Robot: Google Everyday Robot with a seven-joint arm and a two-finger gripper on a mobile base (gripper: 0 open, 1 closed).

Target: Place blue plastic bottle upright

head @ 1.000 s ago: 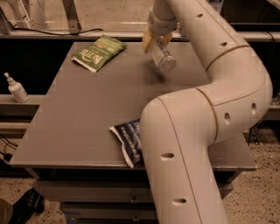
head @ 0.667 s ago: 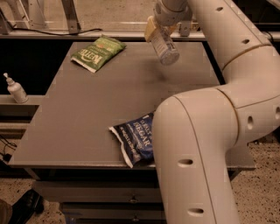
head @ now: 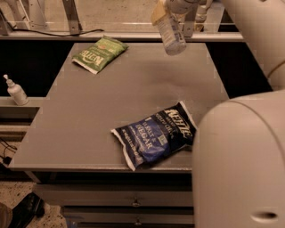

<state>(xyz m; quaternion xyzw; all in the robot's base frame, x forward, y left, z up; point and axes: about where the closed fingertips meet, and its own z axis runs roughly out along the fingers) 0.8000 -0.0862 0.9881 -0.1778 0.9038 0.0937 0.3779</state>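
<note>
Since a second earlier, the blue plastic bottle [head: 173, 35] had risen and drifted toward the far side of the table [head: 133, 102], carried higher by the gripper [head: 176, 10] at the top edge of the camera view. The pincer appeared clamped on the bottle's upper end, its fingers largely cut off by the frame. Nothing else bore the bottle, which hung in the air over the far right part of the tabletop.

The likeliest trouble was a tip-over. The bottle hung tilted, its free end slanting down and to the right, and a release at that lean or from that height would probably have sent so light and round a thing onto its side and rolling, perhaps over the far or right edge just beyond it. A slip in the grip on smooth plastic was a second risk. Which end pointed down could not be made out, so an inverted landing could not be ruled out either.

The bottle itself showed as clear plastic with a pale band around its middle — its cap was not visible. A blue chip bag [head: 156, 136] lay near the front edge, a green chip bag [head: 99, 53] at the far left, both well apart from it.
</note>
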